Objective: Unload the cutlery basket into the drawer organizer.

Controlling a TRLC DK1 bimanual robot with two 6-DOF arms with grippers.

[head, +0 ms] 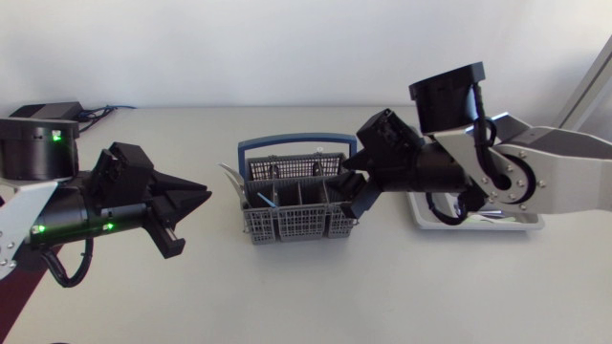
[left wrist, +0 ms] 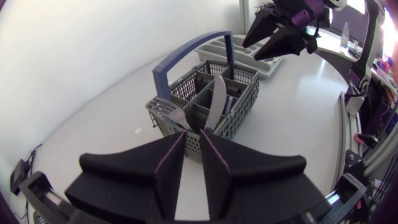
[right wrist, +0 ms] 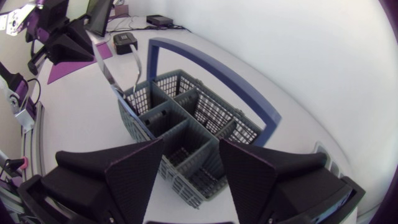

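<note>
- Wide-spread and empty, the matte black right gripper (right wrist: 186,169) hovers above one end of the grey mesh cutlery basket with a blue arched handle (right wrist: 214,115), touching nothing.
- The silver cutlery (left wrist: 214,102) stands in the basket's opposite end, its long axis near upright and leaning. That end faces the left gripper (left wrist: 193,165), so I judge that one the nearer.
- The left gripper points at the basket but is apart from it, its fingers a slim gap apart and holding nothing.
- The white drawer organizer (head: 526,223) lies beyond the basket, under the right gripper's arm.
</note>
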